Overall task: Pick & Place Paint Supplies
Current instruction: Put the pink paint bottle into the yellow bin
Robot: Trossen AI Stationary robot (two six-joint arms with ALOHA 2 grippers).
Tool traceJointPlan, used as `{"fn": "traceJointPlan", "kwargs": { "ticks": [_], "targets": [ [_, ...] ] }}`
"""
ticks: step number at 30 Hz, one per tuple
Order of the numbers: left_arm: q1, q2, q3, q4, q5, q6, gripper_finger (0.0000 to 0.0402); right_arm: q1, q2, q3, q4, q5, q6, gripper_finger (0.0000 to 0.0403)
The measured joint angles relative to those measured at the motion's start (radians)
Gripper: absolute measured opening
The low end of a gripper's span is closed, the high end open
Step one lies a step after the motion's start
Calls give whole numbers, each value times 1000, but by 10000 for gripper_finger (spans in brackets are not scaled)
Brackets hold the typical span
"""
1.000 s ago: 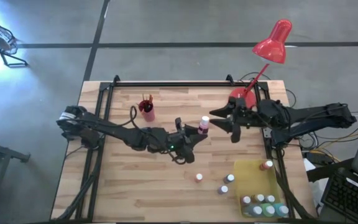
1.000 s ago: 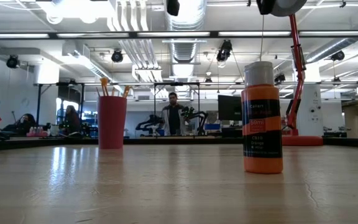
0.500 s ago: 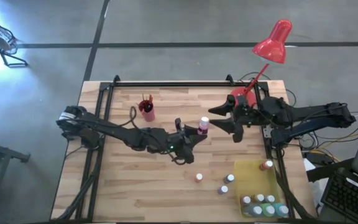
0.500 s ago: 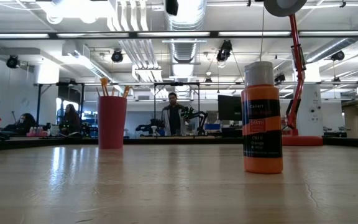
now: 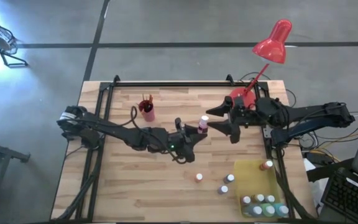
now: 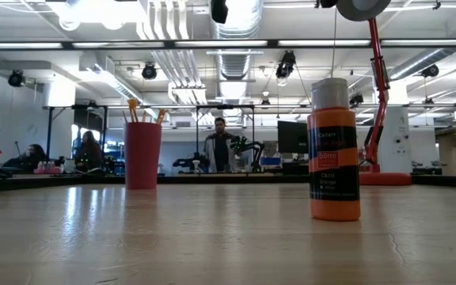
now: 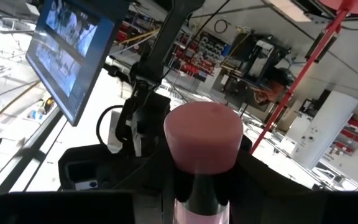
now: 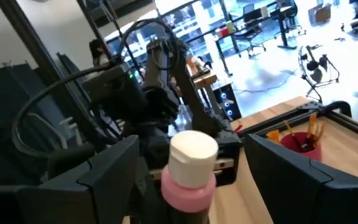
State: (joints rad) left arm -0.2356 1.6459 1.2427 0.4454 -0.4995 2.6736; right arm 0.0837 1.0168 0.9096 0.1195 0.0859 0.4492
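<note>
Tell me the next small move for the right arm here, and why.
Probably ease the right gripper forward around the pink bottle and close. Its fingers are open beside the white cap, while the left gripper holds the bottle's body.

The left and near-left of the table (image 5: 123, 186) lie bare, giving free passage. At the near right, loose bottles (image 5: 226, 183) and a yellow tray (image 5: 251, 177) crowd the way; a red cup (image 5: 146, 111) and lamp (image 5: 271, 43) stand far back.
</note>
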Motion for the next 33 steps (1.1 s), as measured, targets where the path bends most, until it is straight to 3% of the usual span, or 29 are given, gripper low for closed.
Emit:
{"fn": "traceJointPlan", "kwargs": {
  "ticks": [33],
  "targets": [
    [-1,-1,0,-5,-15,-6,106,0,90,0,100,5,-36,204]
  ]
}}
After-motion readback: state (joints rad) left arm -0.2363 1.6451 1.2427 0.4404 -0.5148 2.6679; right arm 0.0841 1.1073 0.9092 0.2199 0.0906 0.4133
